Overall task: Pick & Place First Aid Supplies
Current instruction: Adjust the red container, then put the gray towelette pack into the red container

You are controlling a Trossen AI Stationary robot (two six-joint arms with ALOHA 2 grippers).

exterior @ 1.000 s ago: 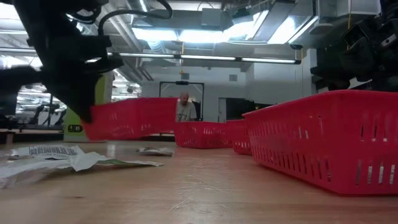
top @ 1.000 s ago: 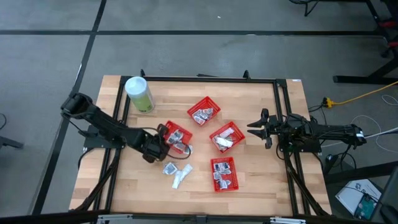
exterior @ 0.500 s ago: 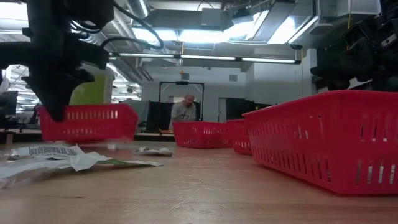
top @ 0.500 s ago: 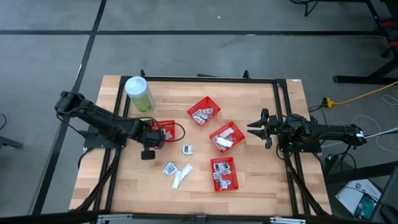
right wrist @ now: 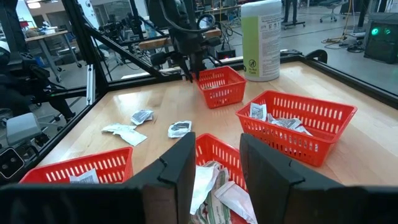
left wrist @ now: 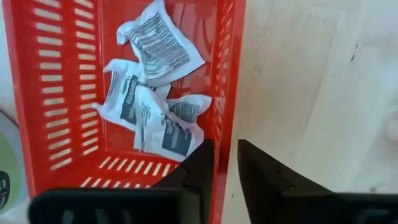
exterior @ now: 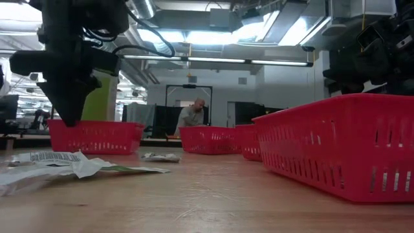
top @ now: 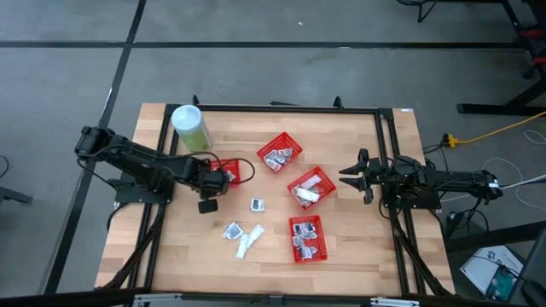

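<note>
Dragged leftward, red basket (left wrist: 124, 93) holding white packets (left wrist: 155, 93) sits beside canister (top: 191, 129).

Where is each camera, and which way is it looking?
High view: above the table, looking straight down; both arms show, the left gripper at a red basket.
Low view: at table height, looking across into the room; the left arm hangs over that basket.
Left wrist view: looks into the basket's packets past its own jaws, which straddle its wall.
Right wrist view: faces across the table past the open right gripper.
All four views show that basket.
</note>
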